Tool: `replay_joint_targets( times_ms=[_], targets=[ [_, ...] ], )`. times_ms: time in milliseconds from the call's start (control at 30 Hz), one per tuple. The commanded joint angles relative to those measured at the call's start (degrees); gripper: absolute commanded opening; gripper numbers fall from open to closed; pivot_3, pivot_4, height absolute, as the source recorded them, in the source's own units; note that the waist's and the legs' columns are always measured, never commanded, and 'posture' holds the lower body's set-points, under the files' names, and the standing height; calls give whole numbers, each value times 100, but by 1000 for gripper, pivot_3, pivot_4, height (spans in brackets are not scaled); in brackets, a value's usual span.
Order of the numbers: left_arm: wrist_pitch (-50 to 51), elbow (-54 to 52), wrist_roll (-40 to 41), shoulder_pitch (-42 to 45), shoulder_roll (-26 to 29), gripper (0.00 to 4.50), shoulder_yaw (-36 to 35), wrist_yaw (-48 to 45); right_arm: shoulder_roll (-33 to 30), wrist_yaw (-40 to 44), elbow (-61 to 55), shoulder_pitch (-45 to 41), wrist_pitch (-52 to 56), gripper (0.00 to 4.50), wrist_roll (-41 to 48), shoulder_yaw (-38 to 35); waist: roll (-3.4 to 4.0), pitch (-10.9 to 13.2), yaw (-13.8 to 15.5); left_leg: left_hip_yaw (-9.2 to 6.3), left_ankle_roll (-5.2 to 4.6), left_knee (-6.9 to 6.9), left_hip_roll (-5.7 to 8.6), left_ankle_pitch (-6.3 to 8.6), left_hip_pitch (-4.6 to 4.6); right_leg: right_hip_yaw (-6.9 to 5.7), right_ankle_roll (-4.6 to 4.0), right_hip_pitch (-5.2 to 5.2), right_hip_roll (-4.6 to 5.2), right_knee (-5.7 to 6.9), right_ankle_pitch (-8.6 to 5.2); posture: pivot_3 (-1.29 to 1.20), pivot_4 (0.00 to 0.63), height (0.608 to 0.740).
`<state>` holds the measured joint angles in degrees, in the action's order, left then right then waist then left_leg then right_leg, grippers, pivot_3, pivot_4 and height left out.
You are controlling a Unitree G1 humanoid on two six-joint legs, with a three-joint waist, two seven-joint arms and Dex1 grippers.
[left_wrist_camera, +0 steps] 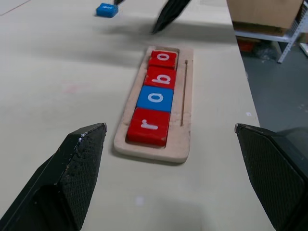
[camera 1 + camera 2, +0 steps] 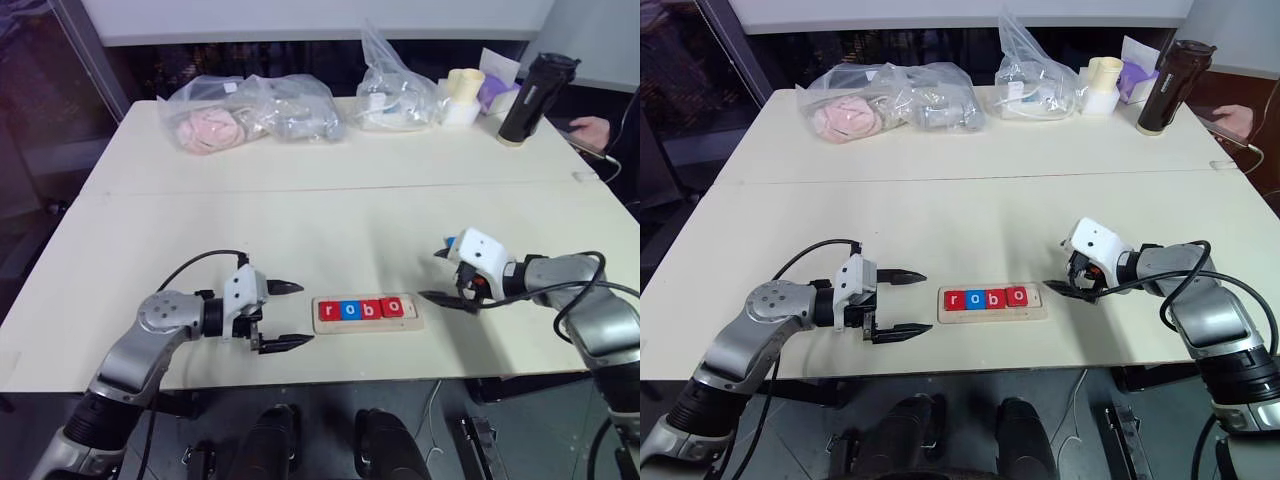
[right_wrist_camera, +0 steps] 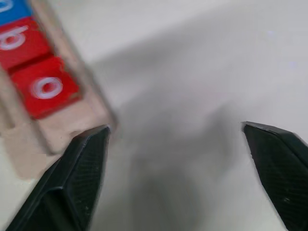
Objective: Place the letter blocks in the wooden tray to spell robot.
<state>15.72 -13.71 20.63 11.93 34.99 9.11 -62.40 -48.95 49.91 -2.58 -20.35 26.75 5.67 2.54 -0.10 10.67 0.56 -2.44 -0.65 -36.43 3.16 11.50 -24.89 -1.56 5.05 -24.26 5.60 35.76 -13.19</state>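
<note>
Both claws gape wide and empty: left gripper [image 2: 292,315] at the wooden tray's [image 2: 366,324] nine o'clock, right gripper [image 2: 437,276] at its three. Four tiles read r [image 1: 149,126], o, b, o; a blue block [image 1: 106,9], probably the t, lies beyond.

Head views: the counter [image 2: 330,215] is seen from above its near edge, facing forward and down, at middle range.
Left wrist view: the wooden tray [image 1: 185,115] is sighted lengthwise, close, between open tool fingers [image 1: 72,178].
Right wrist view: the tray's end is seen very near.
Shared: the tray and its letter blocks [image 2: 361,309] are covered by all views.
</note>
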Motion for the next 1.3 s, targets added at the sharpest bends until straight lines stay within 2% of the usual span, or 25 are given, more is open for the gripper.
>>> replay_joint_targets(
  times_ms=[33,200,300,467,800,900,1033,1200,1300],
  targets=[
    [-83,-57,42,72,-12,4500,-10,-41,206,-889,296,-348,209,4465,-322,-342,1,-1,15,2,0,-3,0,0,0,2,-1,-2,0,7,0,0,150,738],
    [-105,13,14,132,-62,4500,38,-41,805,-1851,327,-603,956,4465,-339,-664,1,-1,16,2,1,-5,0,-1,1,4,-1,-6,-1,19,-1,0,150,738],
    [-110,35,17,151,-60,4500,42,-45,1243,-2539,487,-791,1807,4465,-357,-914,1,-1,16,3,0,-7,0,-1,2,5,-1,-6,-3,22,-1,0,150,738],
    [-119,41,13,151,-56,4500,40,-31,1732,-3145,727,-1022,2787,4465,-204,-1312,2,-2,13,5,0,-10,1,-2,2,5,-1,-6,-5,24,-1,0,150,738],
    [-125,42,11,170,-52,4500,35,-31,2049,-3469,1454,-1333,2776,4465,-132,-1367,0,-4,-10,23,-2,-9,0,-2,41,18,0,25,-12,31,-1,0,150,738],
    [-151,64,3,168,-57,4500,34,-33,2108,-3493,1273,-1325,2939,3151,-36,-1429,0,-4,-28,23,-2,-9,-1,-2,54,20,0,38,-12,31,-2,0,150,738],
    [-198,121,-12,180,-82,4500,56,-45,2077,-3500,903,-1184,3179,1140,80,-1477,0,-4,12,23,-3,-9,-1,-2,53,20,0,37,-9,30,-2,0,150,738],
    [-273,234,-39,239,-153,4500,118,-68,2094,-3664,7,-852,3831,1137,157,-1617,0,-4,17,26,-3,0,0,-2,47,20,4,29,-4,26,-5,0,150,738],
    [-306,305,-64,290,-208,4500,150,-98,2262,-3805,-1164,-465,4827,1137,283,-1797,0,-4,17,26,-3,12,-1,-2,47,22,4,22,-1,25,-5,0,150,738]
  ],
)
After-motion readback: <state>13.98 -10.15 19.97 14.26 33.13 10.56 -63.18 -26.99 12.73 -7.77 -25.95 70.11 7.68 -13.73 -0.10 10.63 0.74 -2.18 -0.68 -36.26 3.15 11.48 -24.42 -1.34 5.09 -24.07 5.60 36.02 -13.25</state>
